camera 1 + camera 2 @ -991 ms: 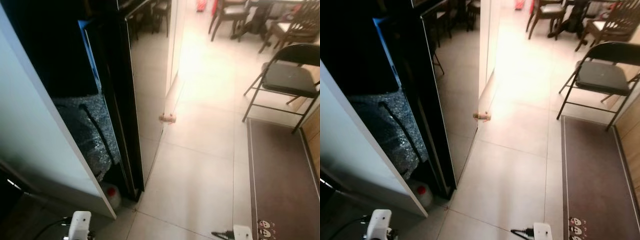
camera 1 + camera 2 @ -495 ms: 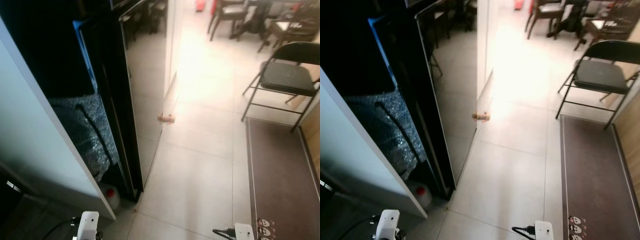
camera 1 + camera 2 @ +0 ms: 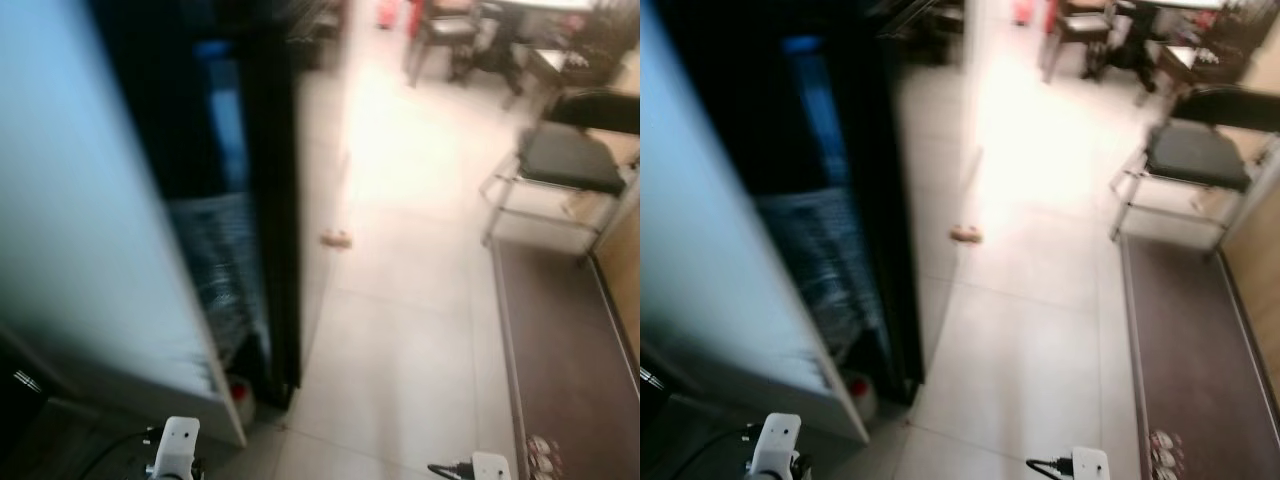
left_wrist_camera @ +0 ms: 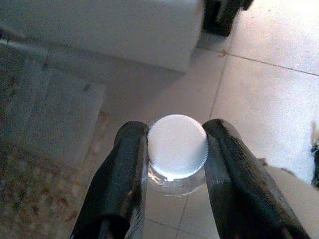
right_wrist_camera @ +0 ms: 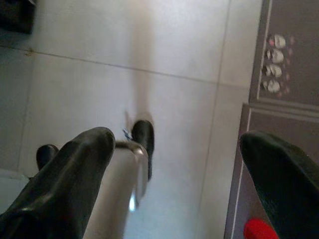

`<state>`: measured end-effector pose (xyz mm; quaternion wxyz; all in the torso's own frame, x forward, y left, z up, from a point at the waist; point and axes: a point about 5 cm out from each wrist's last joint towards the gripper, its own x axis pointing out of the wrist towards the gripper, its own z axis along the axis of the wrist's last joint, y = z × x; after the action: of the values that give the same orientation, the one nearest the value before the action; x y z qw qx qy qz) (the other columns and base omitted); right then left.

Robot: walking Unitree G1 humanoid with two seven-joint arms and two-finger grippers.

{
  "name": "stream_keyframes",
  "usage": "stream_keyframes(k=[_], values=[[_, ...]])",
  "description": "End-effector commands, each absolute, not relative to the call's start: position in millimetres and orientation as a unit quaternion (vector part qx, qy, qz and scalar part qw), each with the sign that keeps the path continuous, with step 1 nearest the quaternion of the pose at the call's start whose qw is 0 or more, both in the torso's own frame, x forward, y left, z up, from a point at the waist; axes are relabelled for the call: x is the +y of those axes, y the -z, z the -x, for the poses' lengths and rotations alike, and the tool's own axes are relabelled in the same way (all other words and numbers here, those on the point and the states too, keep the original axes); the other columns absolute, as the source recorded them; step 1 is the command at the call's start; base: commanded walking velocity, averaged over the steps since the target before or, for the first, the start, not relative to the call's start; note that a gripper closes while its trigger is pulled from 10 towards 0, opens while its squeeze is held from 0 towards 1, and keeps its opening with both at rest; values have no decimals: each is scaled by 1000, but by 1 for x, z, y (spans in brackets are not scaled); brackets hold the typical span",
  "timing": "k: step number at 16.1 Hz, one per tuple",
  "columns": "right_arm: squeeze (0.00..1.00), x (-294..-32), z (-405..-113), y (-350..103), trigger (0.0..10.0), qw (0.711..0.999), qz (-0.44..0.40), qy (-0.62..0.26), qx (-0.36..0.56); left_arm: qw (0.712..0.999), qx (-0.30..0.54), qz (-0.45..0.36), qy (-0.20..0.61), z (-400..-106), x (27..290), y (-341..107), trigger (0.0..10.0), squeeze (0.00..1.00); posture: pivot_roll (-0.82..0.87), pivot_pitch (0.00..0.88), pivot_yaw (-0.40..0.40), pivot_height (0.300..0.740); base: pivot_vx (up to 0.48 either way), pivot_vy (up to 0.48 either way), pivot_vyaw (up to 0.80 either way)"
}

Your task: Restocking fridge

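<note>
Motion blur is softening both head views, which are looking down at a tall black fridge standing at about 10 o'clock, a pale panel standing beside it toward 9 o'clock. Beige floor tiles are spreading from 6 to 12 o'clock, with a small tan doorstop-like object lying near the middle. At 2 o'clock a black folding chair with a metal frame is standing beside a dark brown floor mat that is running down toward 5 o'clock. Low by the fridge base, a small red-capped container is showing, too blurred to identify.

In the left wrist view, the left tool is clamping a clear plastic bottle with a white ribbed cap between its two black fingers, held above the tiles. The right tool is hanging with its fingers spread wide apart over the floor, gripping nothing.
</note>
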<state>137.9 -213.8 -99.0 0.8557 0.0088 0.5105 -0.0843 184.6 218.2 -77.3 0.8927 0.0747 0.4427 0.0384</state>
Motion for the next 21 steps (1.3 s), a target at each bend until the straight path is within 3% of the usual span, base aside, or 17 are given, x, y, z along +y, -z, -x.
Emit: stream_keyframes(k=[1,8,12,16,18,21], values=[[0,-214,-140,98,10000,859,-7,84,505,887,453,-82,-34,-181,220,79,10000,0,14,0,7,740,0,251,0],[0,-213,-140,98,10000,860,-4,85,504,886,455,-86,-33,-180,222,79,10000,0,17,0,9,740,0,254,0],[0,-215,-143,96,10000,866,-3,101,489,885,456,-92,-34,-175,227,80,10000,0,14,0,12,740,0,0,0],[0,-218,-151,90,10000,892,18,129,433,882,461,-94,-37,-170,232,81,10000,0,-2,26,20,740,0,0,0],[0,-243,-231,37,10000,944,56,136,295,880,464,-96,-38,-166,234,82,10000,0,-10,30,20,740,0,0,0],[0,-239,-273,-2,10000,973,76,123,180,876,470,-98,-40,-161,236,84,10000,0,-19,44,21,740,0,0,0]])
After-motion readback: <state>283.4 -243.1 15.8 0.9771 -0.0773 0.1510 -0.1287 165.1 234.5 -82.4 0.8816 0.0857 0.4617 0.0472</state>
